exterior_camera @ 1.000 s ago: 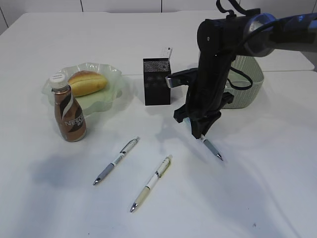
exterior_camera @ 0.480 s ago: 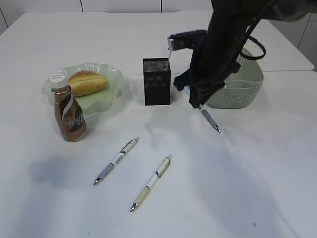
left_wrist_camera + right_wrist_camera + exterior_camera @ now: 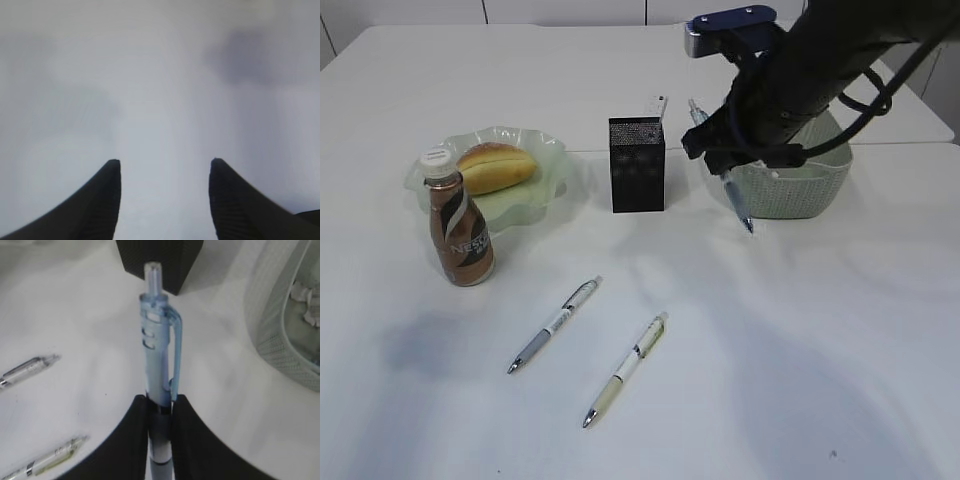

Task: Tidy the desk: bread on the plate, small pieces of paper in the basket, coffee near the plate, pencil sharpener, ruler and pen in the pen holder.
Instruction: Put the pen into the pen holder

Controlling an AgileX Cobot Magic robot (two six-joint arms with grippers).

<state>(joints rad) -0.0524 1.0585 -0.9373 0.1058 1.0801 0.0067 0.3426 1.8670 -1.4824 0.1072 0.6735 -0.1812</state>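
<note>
Now: R gripper (image 3: 159, 412) clamped on blue pen (image 3: 159, 352), up off table betw pen holder (image 3: 637, 165) & basket (image 3: 815, 185). L gripper (image 3: 165, 167) spread, holding nothing. 2 pens (image 3: 556, 323) flat on table (image 3: 800, 360).

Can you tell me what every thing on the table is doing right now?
blue pen: held up in the air by the right gripper.
left gripper: open, empty.
two pens: lying on the table.
bread: on the plate.
coffee bottle: upright, capped, beside the plate.
pen holder: upright.
basket: holds paper pieces.
</note>
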